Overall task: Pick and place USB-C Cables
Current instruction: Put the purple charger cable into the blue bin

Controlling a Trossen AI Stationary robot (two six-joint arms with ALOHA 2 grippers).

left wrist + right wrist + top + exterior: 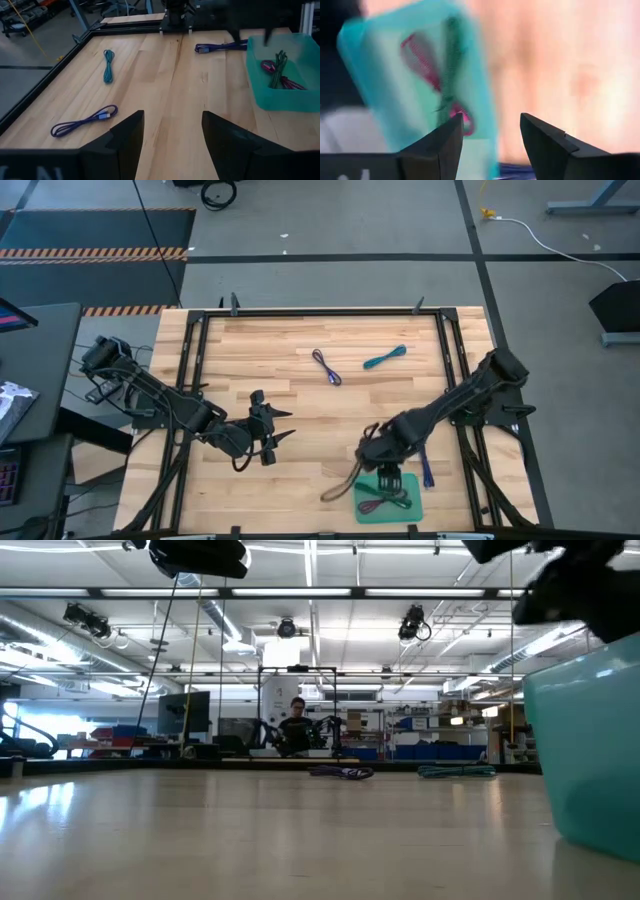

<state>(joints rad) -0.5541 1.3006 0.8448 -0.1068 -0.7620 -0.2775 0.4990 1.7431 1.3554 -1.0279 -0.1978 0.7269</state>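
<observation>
A teal tray sits near the table's near edge and holds a maroon cable and a green cable. A blue-violet cable lies on the wood just right of the tray. The purple cable and the teal cable lie flat toward the far side of the table. My right gripper hovers open over the tray's far edge; in its wrist view the two cables lie in the tray below it. My left gripper waits open left of centre.
A black metal frame runs around the table's edges. Bare wood lies between the two far cables and the tray. In the low view the tray wall stands close at the right, and a person sits far behind the table.
</observation>
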